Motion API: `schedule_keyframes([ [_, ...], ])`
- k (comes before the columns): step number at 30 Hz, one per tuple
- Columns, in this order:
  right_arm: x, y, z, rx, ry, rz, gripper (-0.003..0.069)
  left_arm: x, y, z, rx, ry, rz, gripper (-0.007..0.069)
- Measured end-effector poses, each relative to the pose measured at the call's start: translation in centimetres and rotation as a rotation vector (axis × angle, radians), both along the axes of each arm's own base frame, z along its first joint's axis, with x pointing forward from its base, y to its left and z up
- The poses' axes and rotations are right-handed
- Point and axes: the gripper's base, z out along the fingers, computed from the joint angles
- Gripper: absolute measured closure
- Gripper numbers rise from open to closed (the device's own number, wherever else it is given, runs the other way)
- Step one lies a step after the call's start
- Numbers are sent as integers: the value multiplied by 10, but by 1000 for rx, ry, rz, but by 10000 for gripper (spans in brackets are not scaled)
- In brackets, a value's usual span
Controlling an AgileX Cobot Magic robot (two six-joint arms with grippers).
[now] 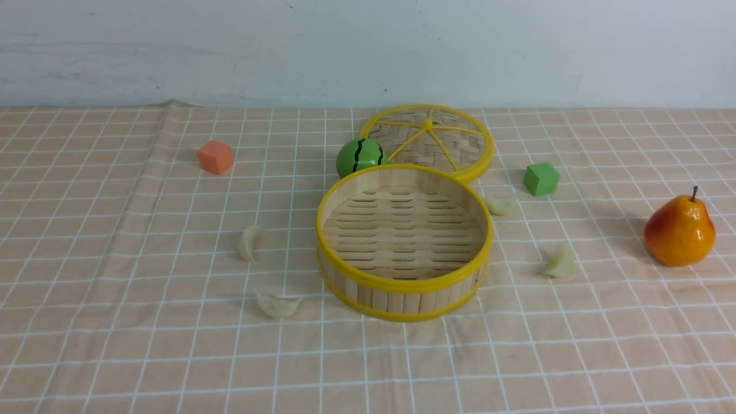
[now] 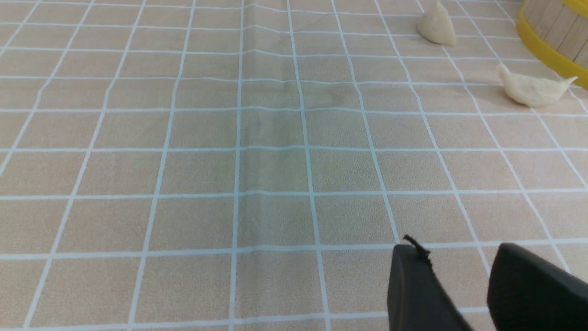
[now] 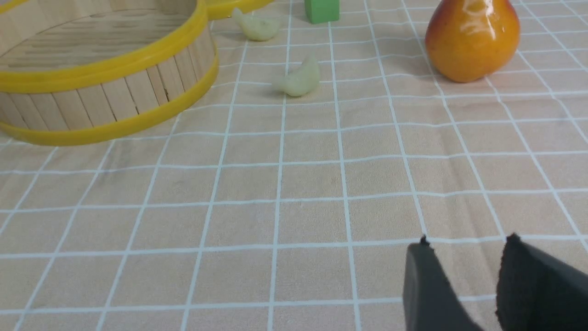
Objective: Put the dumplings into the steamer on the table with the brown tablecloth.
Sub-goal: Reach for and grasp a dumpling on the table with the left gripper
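The left gripper (image 2: 459,250) stands over the brown tablecloth (image 2: 275,174), jaws apart and empty; the right gripper (image 3: 466,241) is the same. Ahead of the left one, toward the steamer (image 2: 549,53) and near its wall but apart from it, lies the nearest dumpling (image 2: 533,88); its long axis seems to run across the approach, so the wrist probably must turn. The second dumpling (image 2: 436,28) lies farther ahead; the third dumpling (image 3: 299,78) and fourth dumpling (image 3: 256,26) lie ahead of the right gripper.

Steamer (image 1: 402,299) top open; lid (image 1: 454,146), melon ball (image 1: 359,156) crowd far rim; front approach free.
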Motion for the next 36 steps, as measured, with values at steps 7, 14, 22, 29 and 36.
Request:
schedule_keyframes([
  [7, 0, 0, 0, 0, 0, 0, 420, 0, 0, 0, 0, 0, 0, 386],
  [14, 0, 0, 0, 0, 0, 0, 420, 0, 0, 0, 0, 0, 0, 386],
  [22, 0, -1, 1, -26, -9, -3, 420, 1, 1, 2, 14, -38, 6, 386],
  [29, 5, -3, 18, -57, -236, -26, 420, 6, 4, 28, 18, -332, 40, 386],
  [36, 0, -5, 54, 42, -635, -58, 420, 3, 7, 55, 17, -638, 76, 386],
])
